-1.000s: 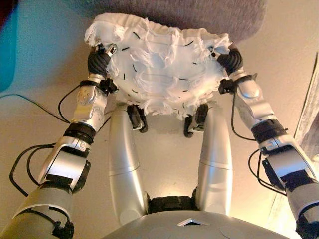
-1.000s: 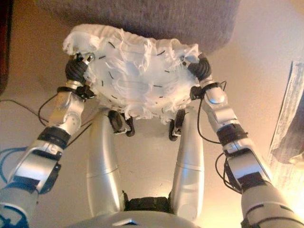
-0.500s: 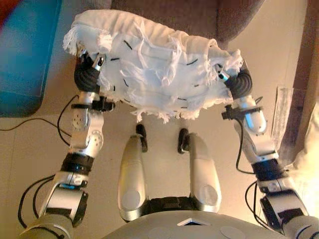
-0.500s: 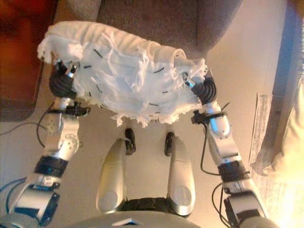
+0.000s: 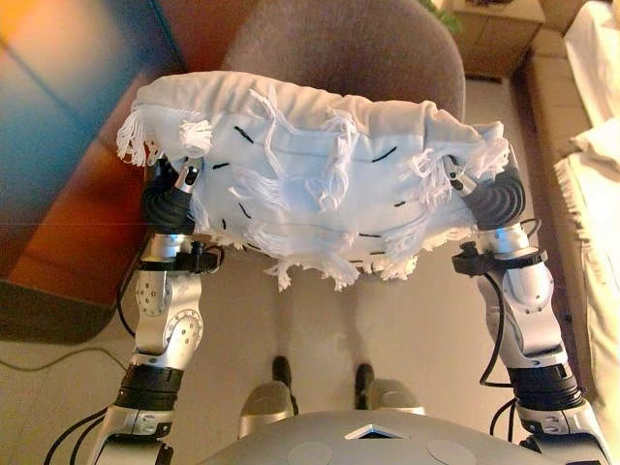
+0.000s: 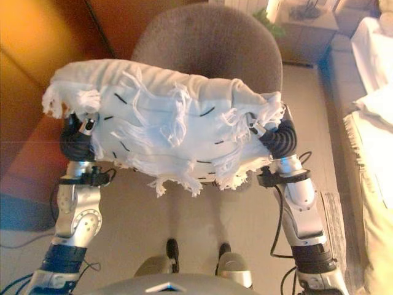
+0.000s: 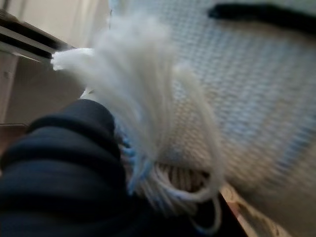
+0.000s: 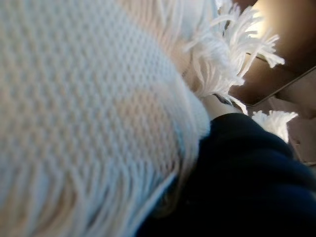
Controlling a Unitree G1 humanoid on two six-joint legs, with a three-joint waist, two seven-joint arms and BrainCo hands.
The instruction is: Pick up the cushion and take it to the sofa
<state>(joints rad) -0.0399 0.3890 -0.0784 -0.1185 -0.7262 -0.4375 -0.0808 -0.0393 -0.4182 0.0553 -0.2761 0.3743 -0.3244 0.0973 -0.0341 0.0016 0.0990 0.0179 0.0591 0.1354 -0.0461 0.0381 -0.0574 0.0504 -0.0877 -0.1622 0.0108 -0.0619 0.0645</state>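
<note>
Cushion (image 5: 320, 184): white, knitted, tufted with fringe and short black stitches. It is off the floor, held at chest height between both arms, in front of a grey-brown armchair (image 5: 339, 44).

Left robot hand (image 5: 172, 199): pressed to the cushion's left end. Only the dark ribbed cover and a fingertip show; fingers are buried in fabric, so I cannot tell how far they are curled.

Right robot hand (image 5: 494, 199): same at the right end. Cover and a fingertip visible among the fringe; how far the fingers are closed cannot be read.

Progress (judgement): pick-up is done, since the cushion is clear of any support. The carry is left. A pale upholstered piece with a cream throw (image 6: 374, 123) runs along the right edge; possibly the sofa, well apart from the cushion. Placement not yet done.

View comparison:
- Eye views give the whole layout: cushion, both arms, chair, floor.
- Left wrist view adds only the close knit weave, a fringe tuft and one black stitch.
- Right wrist view shows weave and tufts against the cover; no fingers in either.
</note>
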